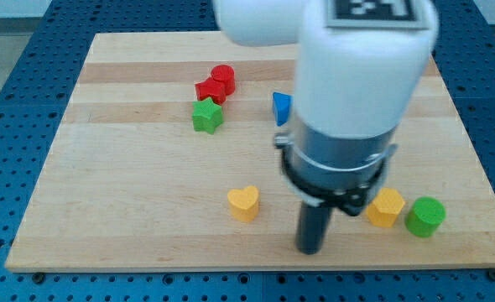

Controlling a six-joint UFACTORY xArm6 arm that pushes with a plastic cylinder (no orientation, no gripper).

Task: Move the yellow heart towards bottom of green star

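Nearest, my tip (311,249) sits right of the yellow heart (243,202); no jaws show; arm half-hides blue block (281,106).

My tip (310,248) right of yellow heart (244,203), seemingly apart.

No readable text anywhere; only a black-and-white coded marker (373,8) on the arm's top.

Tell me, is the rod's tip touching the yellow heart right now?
No, my tip stands apart from the yellow heart, to the view's right of it, with bare board between them.
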